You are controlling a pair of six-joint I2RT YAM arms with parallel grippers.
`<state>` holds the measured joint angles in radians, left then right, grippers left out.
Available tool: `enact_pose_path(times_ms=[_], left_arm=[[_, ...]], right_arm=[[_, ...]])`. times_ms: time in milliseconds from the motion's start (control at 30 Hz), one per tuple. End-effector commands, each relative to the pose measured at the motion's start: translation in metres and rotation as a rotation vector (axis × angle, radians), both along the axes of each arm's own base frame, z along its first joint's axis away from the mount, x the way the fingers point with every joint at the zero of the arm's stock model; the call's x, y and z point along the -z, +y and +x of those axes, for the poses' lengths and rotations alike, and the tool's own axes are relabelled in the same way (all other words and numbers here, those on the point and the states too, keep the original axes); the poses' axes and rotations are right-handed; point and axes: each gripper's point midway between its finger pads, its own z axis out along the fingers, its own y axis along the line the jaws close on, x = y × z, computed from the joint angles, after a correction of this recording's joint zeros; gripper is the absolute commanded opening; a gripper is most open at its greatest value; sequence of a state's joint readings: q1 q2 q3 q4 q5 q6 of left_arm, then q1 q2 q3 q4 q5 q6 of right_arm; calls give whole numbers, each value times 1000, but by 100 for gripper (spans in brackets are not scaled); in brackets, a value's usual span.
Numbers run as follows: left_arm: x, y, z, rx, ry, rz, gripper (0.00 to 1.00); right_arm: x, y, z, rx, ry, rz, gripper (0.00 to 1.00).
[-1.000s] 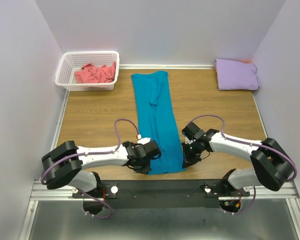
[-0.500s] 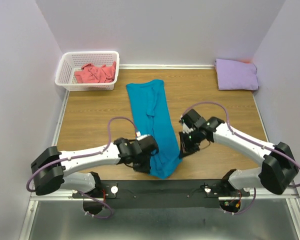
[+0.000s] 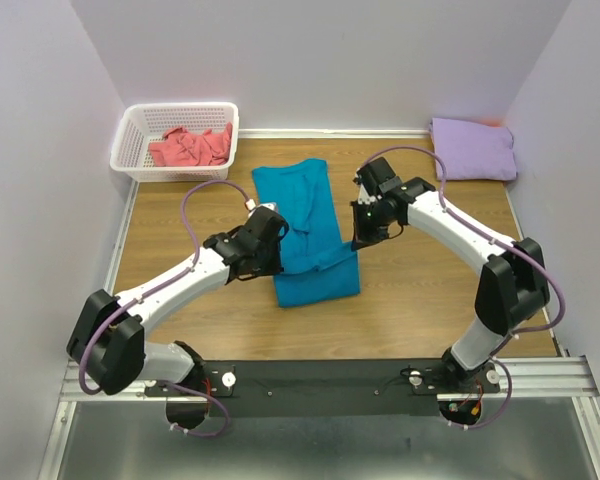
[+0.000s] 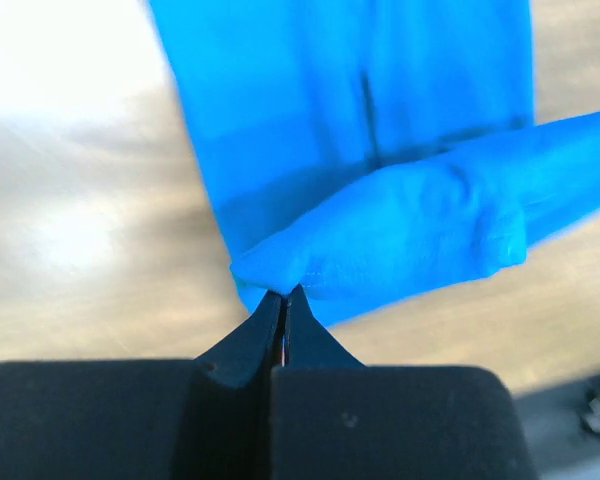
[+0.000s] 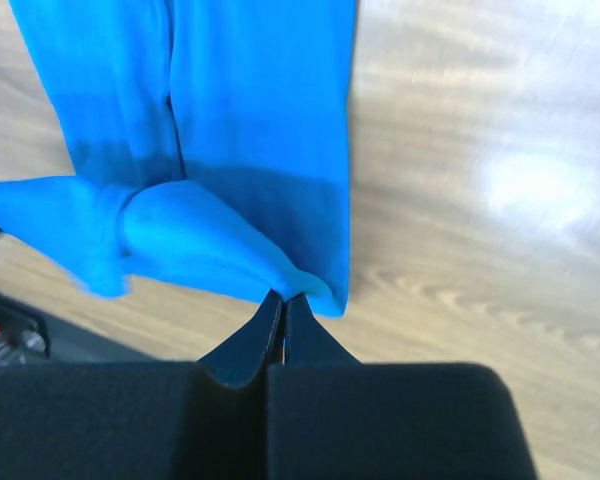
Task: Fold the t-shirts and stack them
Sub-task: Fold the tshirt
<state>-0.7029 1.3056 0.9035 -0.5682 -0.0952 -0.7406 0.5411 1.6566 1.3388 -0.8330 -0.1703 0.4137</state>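
Note:
The teal-blue t-shirt (image 3: 305, 205) lies lengthwise mid-table, its near part doubled back over itself. My left gripper (image 3: 267, 252) is shut on the shirt's left hem corner; in the left wrist view the closed tips (image 4: 285, 293) pinch a bunched blue edge (image 4: 380, 230). My right gripper (image 3: 360, 238) is shut on the right hem corner, and its tips (image 5: 285, 296) pinch the cloth (image 5: 210, 240) in the right wrist view. The raised hem hangs between the two grippers above the flat shirt. A folded pale lavender t-shirt (image 3: 472, 148) lies at the back right. A crumpled coral-pink t-shirt (image 3: 190, 147) lies in the basket.
The white lattice basket (image 3: 125, 140) stands at the back left corner. Lilac walls close the table on the left, back and right. Bare wood (image 3: 430, 270) shows on either side of the teal shirt. The black base rail (image 3: 320, 380) runs along the near edge.
Both grippers have moved away from the near edge toward the back, carrying the teal shirt's hem up and over its own body. The shirt's visible length has shortened.

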Motion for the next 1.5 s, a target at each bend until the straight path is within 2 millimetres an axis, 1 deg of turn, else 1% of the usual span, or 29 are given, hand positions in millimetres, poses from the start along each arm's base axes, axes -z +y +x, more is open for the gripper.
enact_pose_path(times_ms=[0, 33, 67, 133, 167, 233, 267, 300, 367, 400, 433, 500, 533, 567, 600, 633, 733, 767, 833, 967, 1067, 1100, 1167, 1200, 1300, 1333, 1400, 1433, 1467], left_arm=[[-15, 11, 45, 0, -164, 50, 0], [-15, 13, 53, -1, -185, 52, 0], [-16, 12, 55, -4, -193, 49, 0], [-15, 18, 64, -5, -213, 64, 0], [-15, 20, 71, -5, -228, 71, 0], [-15, 21, 77, -1, -243, 74, 0], [-14, 21, 82, -2, -251, 80, 0], [-14, 21, 85, -2, -255, 84, 0], [-10, 26, 94, -8, -263, 102, 0], [-10, 27, 97, -10, -266, 105, 0], [-5, 29, 102, -13, -262, 115, 0], [-7, 30, 109, -14, -269, 120, 0], [-4, 30, 115, -14, -271, 127, 0], [-3, 31, 118, -14, -273, 132, 0], [-1, 31, 120, -14, -274, 135, 0], [4, 30, 123, -11, -265, 142, 0], [8, 32, 132, -16, -278, 157, 0], [13, 33, 136, -21, -276, 165, 0], [18, 33, 139, -24, -273, 173, 0], [36, 36, 143, -29, -245, 206, 0], [42, 36, 145, -35, -238, 211, 17], [40, 36, 146, -40, -240, 209, 27], [36, 39, 146, -55, -240, 215, 41], [30, 38, 147, -61, -249, 210, 49], [8, 41, 146, -87, -274, 195, 61], [-5, 41, 145, -98, -293, 181, 66], [-16, 38, 137, -115, -293, 145, 66], [-22, 35, 134, -121, -302, 125, 66], [-35, 31, 128, -124, -326, 93, 66]], right_arm=[[-7, 3, 30, -39, -91, -20, 0], [-6, 6, 37, -40, -99, -18, 1], [-5, 7, 40, -42, -105, -20, 0], [-1, 9, 47, -46, -113, -27, 1], [-3, 11, 52, -47, -126, -24, 1], [-1, 12, 58, -47, -131, -25, 1], [2, 14, 62, -50, -134, -29, 1], [-1, 17, 68, -50, -149, -24, 1], [1, 19, 78, -48, -163, -27, 1], [4, 19, 79, -47, -159, -31, 1], [1, 21, 86, -43, -176, -27, 1], [8, 22, 93, -42, -171, -37, 1], [6, 24, 98, -39, -184, -35, 1], [11, 25, 100, -43, -177, -41, 1], [9, 24, 102, -40, -184, -41, 1], [15, 25, 106, -37, -178, -47, 1], [28, 22, 110, -34, -166, -69, 0], [33, 21, 112, -31, -165, -75, 1], [38, 20, 115, -27, -167, -83, 1], [56, 19, 121, -19, -154, -99, 2], [62, 19, 125, -11, -157, -106, 13], [61, 19, 127, -4, -162, -108, 22], [55, 20, 128, 0, -174, -101, 30], [45, 21, 129, 1, -194, -90, 37], [28, 22, 128, 4, -219, -63, 46], [17, 23, 124, 9, -233, -45, 47], [11, 29, 115, 2, -242, -24, 47], [3, 32, 111, -3, -260, -5, 47], [9, 36, 102, -20, -249, 19, 47]])
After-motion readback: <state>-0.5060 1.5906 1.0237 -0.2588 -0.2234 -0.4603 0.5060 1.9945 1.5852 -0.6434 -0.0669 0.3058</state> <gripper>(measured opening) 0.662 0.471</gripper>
